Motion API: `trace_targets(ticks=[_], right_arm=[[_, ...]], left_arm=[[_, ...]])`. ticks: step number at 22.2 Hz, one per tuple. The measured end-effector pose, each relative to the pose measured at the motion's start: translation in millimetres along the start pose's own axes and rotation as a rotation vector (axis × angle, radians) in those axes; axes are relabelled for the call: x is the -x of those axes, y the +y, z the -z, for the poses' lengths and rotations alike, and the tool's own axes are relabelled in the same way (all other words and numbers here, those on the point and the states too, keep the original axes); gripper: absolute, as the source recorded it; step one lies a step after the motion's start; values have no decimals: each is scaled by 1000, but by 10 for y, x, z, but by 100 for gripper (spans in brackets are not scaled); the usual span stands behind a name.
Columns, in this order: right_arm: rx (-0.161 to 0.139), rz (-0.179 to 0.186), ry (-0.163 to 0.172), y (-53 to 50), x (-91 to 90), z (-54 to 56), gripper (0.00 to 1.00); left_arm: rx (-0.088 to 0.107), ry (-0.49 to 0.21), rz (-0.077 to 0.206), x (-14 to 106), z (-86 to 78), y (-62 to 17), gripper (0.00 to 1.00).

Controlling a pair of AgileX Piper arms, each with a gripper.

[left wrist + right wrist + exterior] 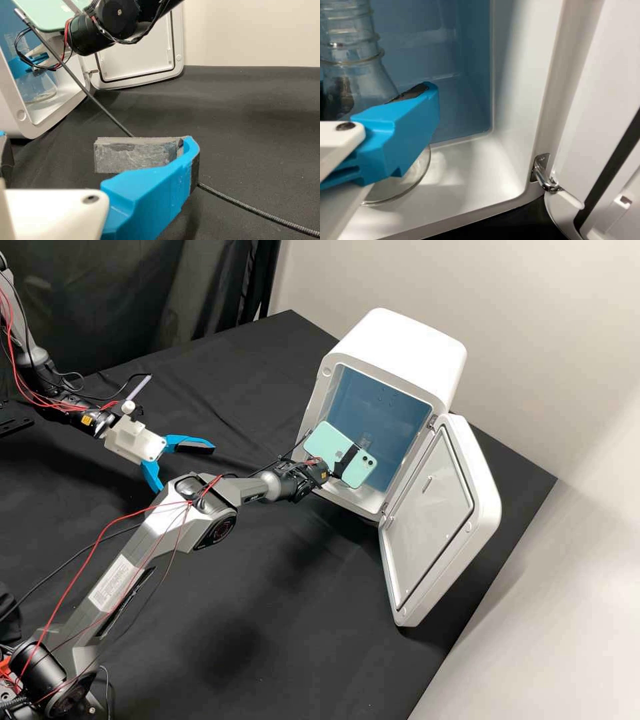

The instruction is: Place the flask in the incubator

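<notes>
Glass flask (350, 75) sat upright inside incubator (400, 347), door (433, 507) open.
Right gripper (395, 120) was w/ it in chamber, grip state unclear; left gripper (175, 460) hung wide open over bench (267, 613), well apart.

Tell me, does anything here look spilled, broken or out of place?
Nothing stands out. The flask stands upright on the floor of the incubator, with no spill around it, and the door is swung open and looks whole.

Clear flask (355, 65) upright, inside open incubator (400, 347)
</notes>
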Motion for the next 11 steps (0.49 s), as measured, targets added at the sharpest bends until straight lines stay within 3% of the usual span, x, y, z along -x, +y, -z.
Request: trace_targets(ticks=[11], right_arm=[[1, 4, 3, -21, 0, 19, 100]], left_arm=[[0, 0, 0, 0, 0, 0, 100]])
